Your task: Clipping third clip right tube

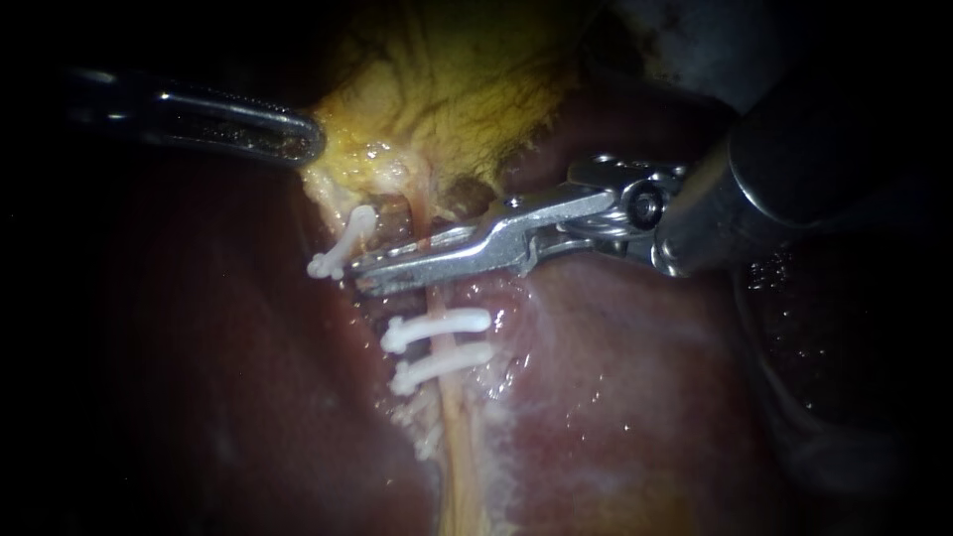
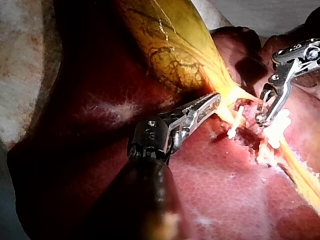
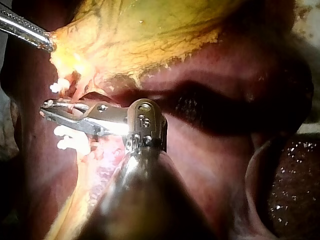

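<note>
The pale right tube (image 1: 454, 407) runs down from the yellow gallbladder (image 1: 467, 89) over the liver (image 1: 645, 397). Two white clips (image 1: 437, 326) (image 1: 442, 363) sit across it, one just below the other. A third white clip (image 1: 342, 243) lies on a tube further left. My right instrument (image 1: 362, 278) reaches in from the right; its long jaws lie across the right tube just above the two clips, almost together with the tube between them. No clip shows inside them. My left instrument (image 1: 303, 139) is shut on the gallbladder's yellow edge and holds it up and left.
Dark red liver surrounds the tubes on both sides. Frayed whitish tissue (image 1: 496, 377) lies beside the clips. In the left wrist view the right instrument (image 2: 261, 119) stands just beyond the left instrument (image 2: 212, 100), with only the left tube's clip between them.
</note>
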You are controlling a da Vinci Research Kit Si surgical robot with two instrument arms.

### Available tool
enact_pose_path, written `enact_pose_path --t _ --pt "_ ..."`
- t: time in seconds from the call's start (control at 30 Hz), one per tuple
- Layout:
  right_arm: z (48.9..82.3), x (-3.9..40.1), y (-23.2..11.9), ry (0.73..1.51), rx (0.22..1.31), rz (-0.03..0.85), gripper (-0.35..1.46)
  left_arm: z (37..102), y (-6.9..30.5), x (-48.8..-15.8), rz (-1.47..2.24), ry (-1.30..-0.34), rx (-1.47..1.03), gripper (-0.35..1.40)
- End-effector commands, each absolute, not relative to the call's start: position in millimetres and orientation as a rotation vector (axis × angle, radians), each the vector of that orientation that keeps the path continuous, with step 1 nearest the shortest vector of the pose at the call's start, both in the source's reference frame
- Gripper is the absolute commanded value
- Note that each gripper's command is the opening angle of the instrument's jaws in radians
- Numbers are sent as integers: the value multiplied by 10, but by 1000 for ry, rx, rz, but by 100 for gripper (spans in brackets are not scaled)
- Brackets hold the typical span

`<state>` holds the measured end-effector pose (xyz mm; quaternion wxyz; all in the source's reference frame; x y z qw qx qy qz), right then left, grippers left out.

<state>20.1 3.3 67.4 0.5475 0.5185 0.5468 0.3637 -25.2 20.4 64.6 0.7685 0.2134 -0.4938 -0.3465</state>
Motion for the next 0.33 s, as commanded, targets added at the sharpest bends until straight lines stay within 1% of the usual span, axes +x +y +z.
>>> enact_pose_path --t 0.03,0.33 --pt "674 202 32 1296 1229 860 -35 647 205 -252 -752 -1071 463 -35" --pt "677 202 30 1295 1231 854 -35 647 205 -252 -752 -1071 463 -35"
